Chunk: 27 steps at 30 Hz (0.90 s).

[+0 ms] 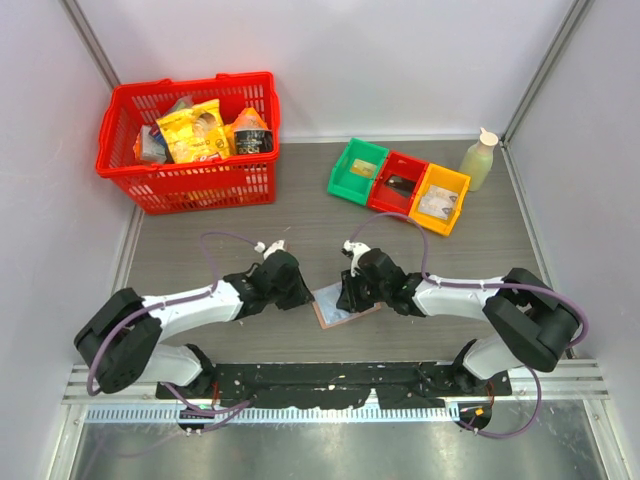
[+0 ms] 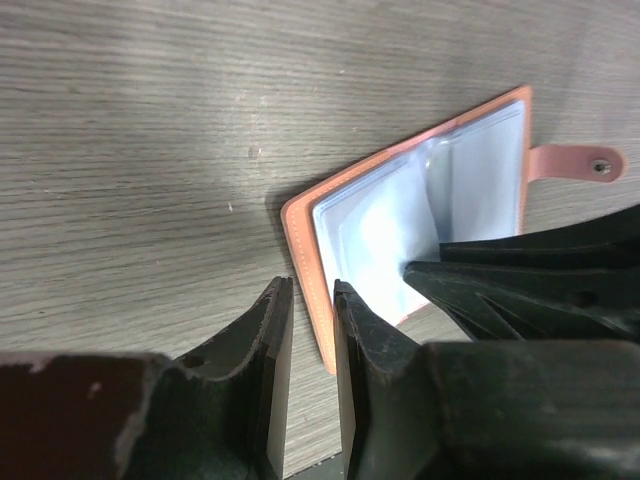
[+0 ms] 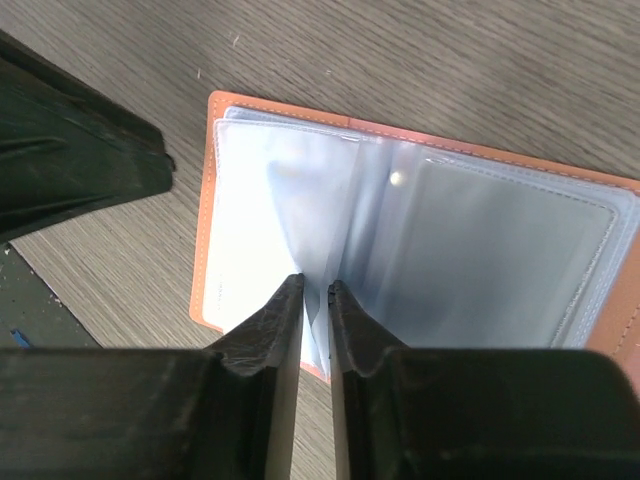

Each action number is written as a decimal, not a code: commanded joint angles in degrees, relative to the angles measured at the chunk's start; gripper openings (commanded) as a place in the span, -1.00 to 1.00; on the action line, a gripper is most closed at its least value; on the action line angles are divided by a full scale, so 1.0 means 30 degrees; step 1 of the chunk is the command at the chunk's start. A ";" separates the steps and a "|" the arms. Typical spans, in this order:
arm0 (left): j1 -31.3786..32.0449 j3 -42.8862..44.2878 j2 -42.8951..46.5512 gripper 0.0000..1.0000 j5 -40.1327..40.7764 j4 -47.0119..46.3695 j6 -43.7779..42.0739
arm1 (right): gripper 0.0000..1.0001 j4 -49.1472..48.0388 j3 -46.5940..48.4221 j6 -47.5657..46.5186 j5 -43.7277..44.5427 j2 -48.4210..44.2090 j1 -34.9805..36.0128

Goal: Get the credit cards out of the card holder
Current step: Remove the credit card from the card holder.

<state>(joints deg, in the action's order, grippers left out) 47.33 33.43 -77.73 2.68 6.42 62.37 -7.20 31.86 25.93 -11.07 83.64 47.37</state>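
Card holder (image 2: 300,255) open, sleeves (image 3: 480,250) cloudy; left fingers (image 2: 262,350), right fingers (image 3: 268,330) nearly together, grip unclear.

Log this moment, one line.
stage: nothing extracted | card holder: open on table | left gripper: jaws narrow, at cover edge | right gripper: jaws narrow, over inner sleeves | grip: unclear

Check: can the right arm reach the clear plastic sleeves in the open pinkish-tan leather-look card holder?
Probably yes: the right gripper hangs over the card holder's near edge, tips apparently straddling a sleeve; the left gripper stands aside.
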 commanded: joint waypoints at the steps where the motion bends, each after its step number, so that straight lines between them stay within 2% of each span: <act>1: 0.0102 0.0635 0.1652 -0.47 0.1450 0.0674 -0.0312 | -0.62 0.0495 -0.0336 0.0349 0.0144 0.0509 -0.0147; 4: 0.0131 0.0517 0.1771 -0.45 0.1452 0.0558 -0.0253 | -0.53 0.1023 -0.0043 0.0291 0.0175 0.0423 -0.0147; 7: 0.0160 0.0255 0.1391 -0.46 0.0692 -0.0463 -0.0165 | -0.56 0.1316 0.0162 0.0174 0.0291 0.0217 -0.0147; 11: 0.0278 -0.0273 0.0688 -0.47 0.0046 -0.2601 0.0361 | -0.77 0.1170 0.0192 0.0583 0.0233 0.0744 -0.0147; 13: 0.0278 -0.0595 0.0337 -0.46 -0.0043 -0.3511 0.0771 | -0.98 0.1141 0.0192 0.0876 0.0175 0.1241 -0.0176; 18: 0.0278 -0.0978 0.0014 -0.39 0.0219 -0.4892 0.1359 | -0.99 0.0908 0.0046 0.1170 -0.0205 0.1769 -0.0410; 22: 0.0307 -0.0860 -0.0192 -0.18 0.0834 -0.4892 0.1271 | -0.99 0.0732 -0.0072 0.1141 -0.0411 0.1682 -0.0527; 27: 0.0307 -0.0539 -0.0894 -0.17 0.0925 -0.4921 0.1095 | -0.99 0.0555 -0.0160 0.1170 -0.0616 0.1594 -0.0557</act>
<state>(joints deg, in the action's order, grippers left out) 47.99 30.61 -78.89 3.90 -5.45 65.80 -7.97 32.86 29.74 -13.50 86.30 45.60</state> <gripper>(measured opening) 0.419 0.021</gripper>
